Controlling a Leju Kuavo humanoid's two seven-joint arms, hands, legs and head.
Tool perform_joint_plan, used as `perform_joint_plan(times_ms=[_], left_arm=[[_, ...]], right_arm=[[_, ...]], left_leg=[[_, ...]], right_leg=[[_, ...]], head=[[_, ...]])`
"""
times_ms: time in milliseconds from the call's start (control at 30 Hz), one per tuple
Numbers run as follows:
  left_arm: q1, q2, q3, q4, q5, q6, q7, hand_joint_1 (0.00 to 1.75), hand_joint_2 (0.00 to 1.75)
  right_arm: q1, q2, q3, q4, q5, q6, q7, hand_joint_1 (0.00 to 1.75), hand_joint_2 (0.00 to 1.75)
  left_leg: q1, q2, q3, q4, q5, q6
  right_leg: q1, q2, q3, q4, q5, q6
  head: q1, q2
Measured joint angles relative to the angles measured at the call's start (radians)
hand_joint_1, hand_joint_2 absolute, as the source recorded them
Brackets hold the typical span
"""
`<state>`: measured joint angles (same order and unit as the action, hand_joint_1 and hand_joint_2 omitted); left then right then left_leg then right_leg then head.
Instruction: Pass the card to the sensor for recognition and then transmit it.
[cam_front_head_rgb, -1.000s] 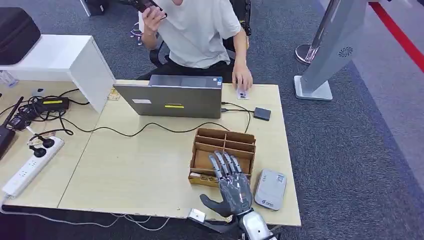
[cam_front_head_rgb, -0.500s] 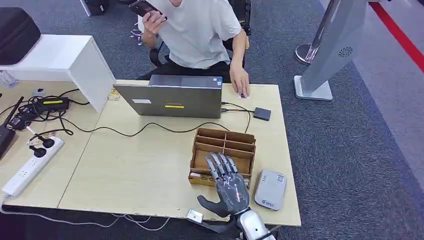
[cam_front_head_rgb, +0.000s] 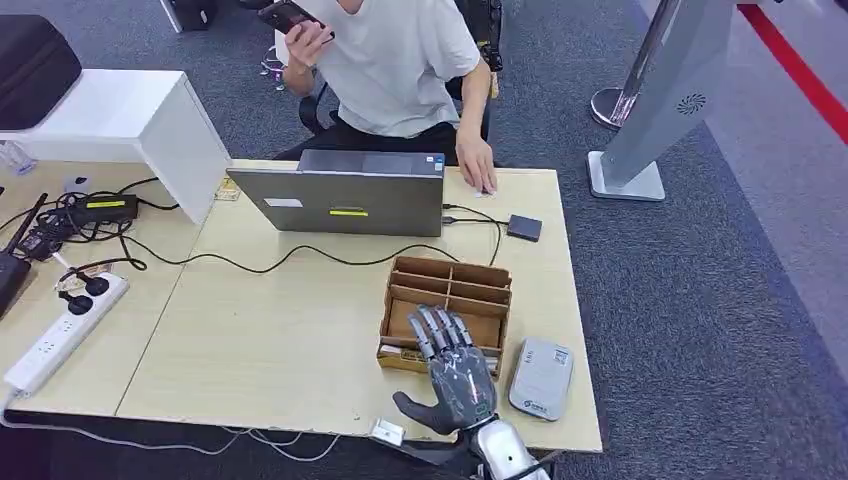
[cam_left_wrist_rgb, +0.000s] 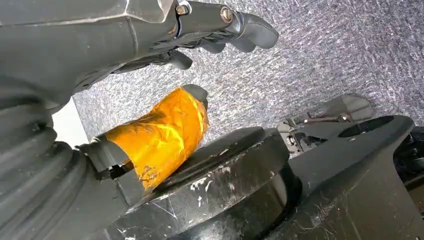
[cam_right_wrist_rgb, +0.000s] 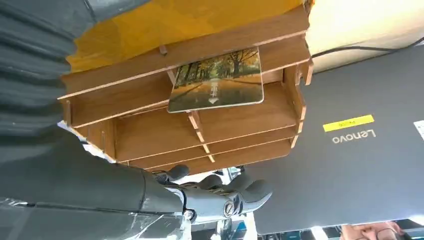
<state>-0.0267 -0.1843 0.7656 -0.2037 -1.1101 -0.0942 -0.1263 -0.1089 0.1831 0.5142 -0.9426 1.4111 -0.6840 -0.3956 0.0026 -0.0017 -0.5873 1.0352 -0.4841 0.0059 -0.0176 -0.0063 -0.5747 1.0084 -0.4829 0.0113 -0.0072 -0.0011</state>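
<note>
- The card (cam_right_wrist_rgb: 218, 80) carries a photo of a tree-lined road in autumn colours, with rounded corners. It lies tilted in the wooden organizer tray (cam_front_head_rgb: 447, 300), propped on the near front wall and a divider, in the front row of compartments (held by nothing).
- The sensor (cam_front_head_rgb: 541, 378), a flat grey card reader with rounded corners and a small logo, lies flat on the table just at 3 o'clock of the tray.
</note>
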Motion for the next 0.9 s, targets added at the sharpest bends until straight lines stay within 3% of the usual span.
perform_joint_plan(times_ms=[900], left_arm=[[0.000,0.000,0.000,0.000,-0.003,0.000,-0.006,0.00,1.75]], right_arm=[[-0.018,0.001,0.009,0.060,0.000,0.000,0.050,0.00,1.75]], left_leg=[[0.000,0.000,0.000,0.000,0.000,0.000]], right_leg=[[0.000,0.000,0.000,0.000,0.000,0.000]], head=[[0.000,0.000]])
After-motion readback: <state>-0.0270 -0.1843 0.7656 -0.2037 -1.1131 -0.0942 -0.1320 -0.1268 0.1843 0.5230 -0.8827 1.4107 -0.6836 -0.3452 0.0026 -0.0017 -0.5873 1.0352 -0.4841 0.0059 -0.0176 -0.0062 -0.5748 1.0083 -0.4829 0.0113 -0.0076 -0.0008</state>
